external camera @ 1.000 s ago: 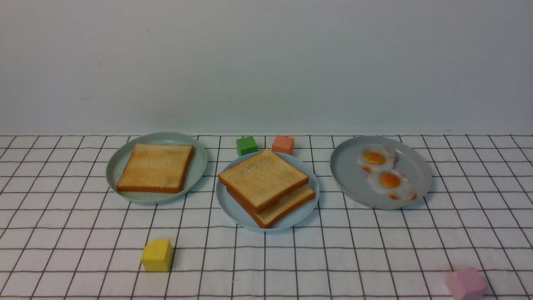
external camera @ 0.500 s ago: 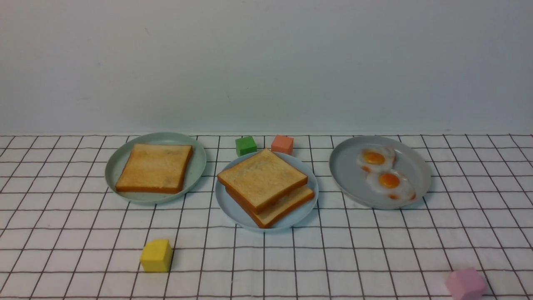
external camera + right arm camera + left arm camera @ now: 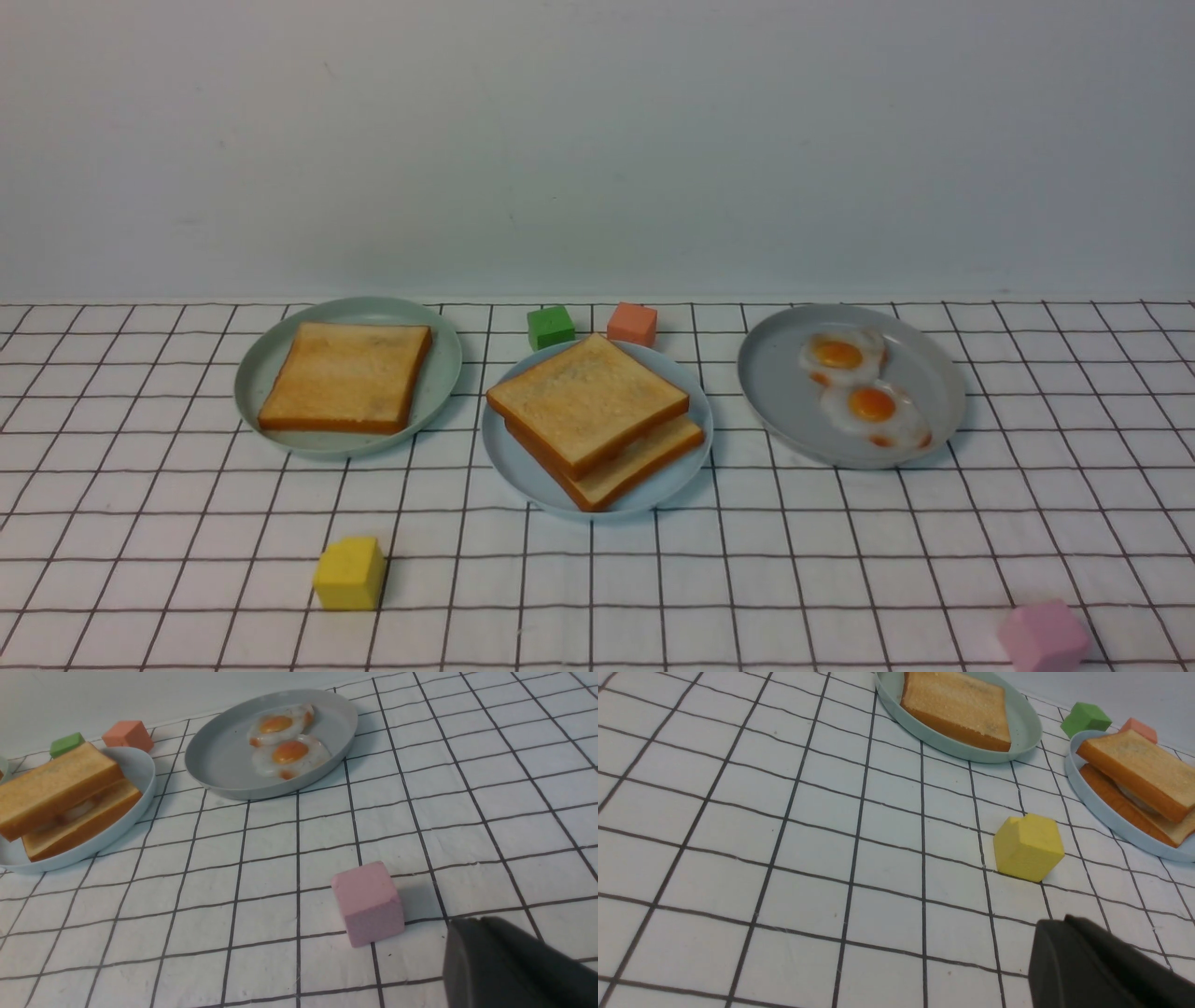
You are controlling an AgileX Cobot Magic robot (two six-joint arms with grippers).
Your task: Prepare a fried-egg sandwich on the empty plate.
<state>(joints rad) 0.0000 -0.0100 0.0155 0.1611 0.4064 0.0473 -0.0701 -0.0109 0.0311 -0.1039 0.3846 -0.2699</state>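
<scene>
Both claws are closed and hold nothing: the left claw [image 3: 1101, 966] shows only as a dark mass at the edge of its wrist view, the right claw [image 3: 514, 966] likewise in its own, and neither appears in the front view.

At the middle of the table [image 3: 840, 560] stands the light blue plate [image 3: 523, 467], carrying two toast slices [image 3: 588, 401] stacked with their corners askew. Only the right wrist view shows a pale fried egg [image 3: 74, 810] between them; from the front it is hidden.

Three plates in all: to the left a pale green plate [image 3: 271, 373] with one toast slice [image 3: 347, 375], to the right a grey plate [image 3: 784, 392] with two fried eggs [image 3: 859, 387] touching each other.

Four blocks lie around: a green block [image 3: 551, 327] and an orange-pink block [image 3: 633, 323] just behind the blue plate, a yellow block [image 3: 350, 572] near the front left, a pink block [image 3: 1043, 637] at the front right.
</scene>
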